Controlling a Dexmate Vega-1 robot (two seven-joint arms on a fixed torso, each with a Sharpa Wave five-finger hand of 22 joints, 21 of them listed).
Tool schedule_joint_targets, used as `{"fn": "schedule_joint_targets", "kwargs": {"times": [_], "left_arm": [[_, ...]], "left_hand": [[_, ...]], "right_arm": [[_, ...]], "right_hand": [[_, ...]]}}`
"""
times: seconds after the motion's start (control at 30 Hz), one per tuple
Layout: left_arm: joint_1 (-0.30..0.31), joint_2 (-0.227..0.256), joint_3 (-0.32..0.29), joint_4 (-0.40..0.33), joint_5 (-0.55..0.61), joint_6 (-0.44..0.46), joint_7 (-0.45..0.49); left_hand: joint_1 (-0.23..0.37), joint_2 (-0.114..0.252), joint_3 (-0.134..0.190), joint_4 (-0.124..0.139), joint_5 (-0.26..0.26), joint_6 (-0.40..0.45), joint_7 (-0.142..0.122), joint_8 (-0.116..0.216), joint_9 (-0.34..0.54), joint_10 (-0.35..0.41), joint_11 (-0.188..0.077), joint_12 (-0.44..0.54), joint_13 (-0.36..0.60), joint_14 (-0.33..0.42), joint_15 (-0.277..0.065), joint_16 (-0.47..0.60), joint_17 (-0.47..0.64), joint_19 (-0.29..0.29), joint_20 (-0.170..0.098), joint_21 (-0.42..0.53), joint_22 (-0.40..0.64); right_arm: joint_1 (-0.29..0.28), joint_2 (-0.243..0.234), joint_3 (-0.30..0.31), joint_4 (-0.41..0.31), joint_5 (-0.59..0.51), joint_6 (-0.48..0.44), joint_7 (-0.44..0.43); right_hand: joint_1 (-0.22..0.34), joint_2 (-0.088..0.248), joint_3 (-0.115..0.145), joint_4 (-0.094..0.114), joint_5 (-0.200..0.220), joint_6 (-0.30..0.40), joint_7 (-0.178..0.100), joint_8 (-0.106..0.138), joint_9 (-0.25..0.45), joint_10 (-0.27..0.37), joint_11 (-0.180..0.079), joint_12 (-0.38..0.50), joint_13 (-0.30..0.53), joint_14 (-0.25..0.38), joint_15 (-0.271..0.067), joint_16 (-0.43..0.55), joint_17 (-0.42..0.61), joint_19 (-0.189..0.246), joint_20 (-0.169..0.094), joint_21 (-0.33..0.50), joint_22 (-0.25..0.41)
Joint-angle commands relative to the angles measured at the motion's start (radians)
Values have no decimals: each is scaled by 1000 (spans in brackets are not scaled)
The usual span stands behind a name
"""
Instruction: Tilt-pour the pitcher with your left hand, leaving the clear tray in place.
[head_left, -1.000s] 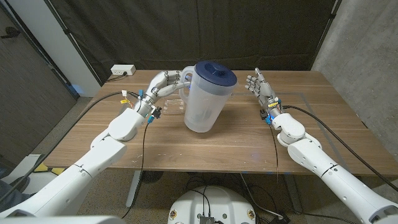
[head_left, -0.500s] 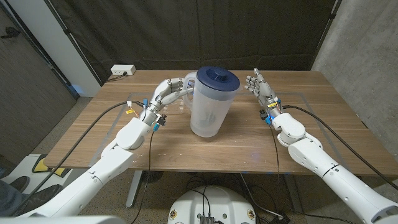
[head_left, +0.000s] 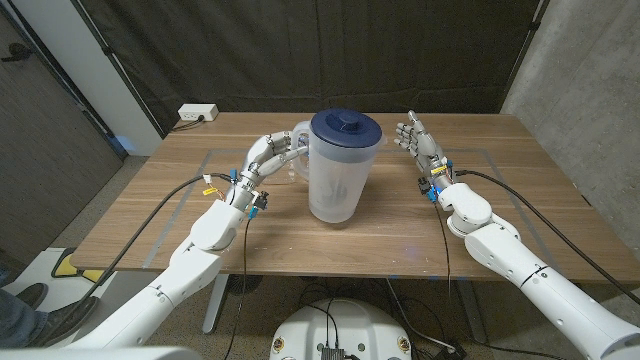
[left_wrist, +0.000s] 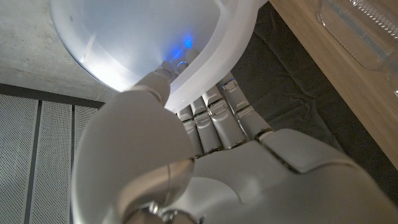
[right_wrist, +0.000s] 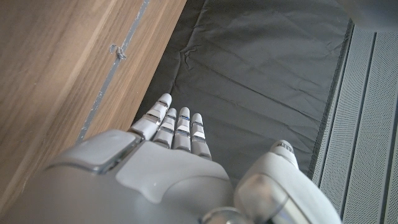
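Since a second ago, the pitcher (head_left: 343, 166) has tipped back near upright, held above mid-table. Left hand (head_left: 273, 154) grips its handle (left_wrist: 211, 56); clear tray (left_wrist: 367, 28) lies behind. Right hand (head_left: 416, 139) stays open, empty. No readable writing.

Left arm stretched forward, left hand (head_left: 272, 152) closed around a handle, fingers (left_wrist: 214, 115) wrapped through it. Right arm bent at the elbow, right hand (head_left: 414, 135) raised upright, fingers (right_wrist: 177, 127) straight and close together, gripping nothing.
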Motion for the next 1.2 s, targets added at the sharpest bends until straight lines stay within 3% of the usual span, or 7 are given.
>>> {"fn": "schedule_joint_targets", "kwargs": {"times": [0.03, 0.3, 0.5, 1.1, 1.2], "left_arm": [[16, -3, 9, 18, -40, 7, -23], [27, 4, 14, 17, -54, 34, -27], [53, 14, -3, -6, 20, 42, 34], [79, 50, -15, -42, 49, 55, 45], [80, 63, -16, -48, 25, 52, 22]], "left_hand": [[33, 53, 55, 49, 6, 41, 35, -6, -4, 11, -5, -3, -8, -4, 4, -4, 3, -4, -25, 4, -1], [32, 50, 56, 48, 6, 46, 37, -13, -15, 11, -1, -20, -31, -11, 2, -9, 2, -8, -24, 4, -1], [30, 48, 57, 49, 6, 46, 31, -19, -23, 15, -5, -34, -52, -21, 4, -15, 1, -14, -22, 3, -1], [32, 49, 63, 45, 4, 35, 28, -41, -44, 5, -5, -62, -76, -40, 11, -26, -5, -29, -20, 0, -1], [-5, 39, 46, 70, -2, 18, 34, -58, -55, -16, 5, -91, -102, -67, 30, -35, -8, -49, -14, -7, -1]], "right_arm": [[-4, -2, 1, -14, -8, -13, -15], [3, 11, -8, 1, -3, -16, -13], [4, 16, -12, 12, -3, -9, -9], [-21, 11, -4, -2, -8, 11, -19], [-31, 11, 2, -8, -6, 15, -27]], "right_hand": [[6, 5, -4, -3, 0, 7, -3, -2, 4, 10, -1, 3, 3, 4, 2, -2, 5, 4, -15, 1, 3], [7, 6, -5, -3, 0, 8, -4, -2, 4, 9, -2, 2, 3, 4, 2, -2, 5, 4, -14, 0, 3], [7, 6, -6, -3, 0, 7, -5, -2, 4, 9, -1, 2, 3, 4, 2, -2, 5, 4, -15, 0, 3], [7, 7, -8, -3, 0, 6, -7, -3, 4, 9, -1, 1, 3, 4, 2, -2, 5, 4, -15, 0, 3], [7, 7, -8, -4, 0, 6, -7, -3, 4, 10, -1, 1, 3, 4, 2, -2, 5, 4, -14, 0, 3]]}}
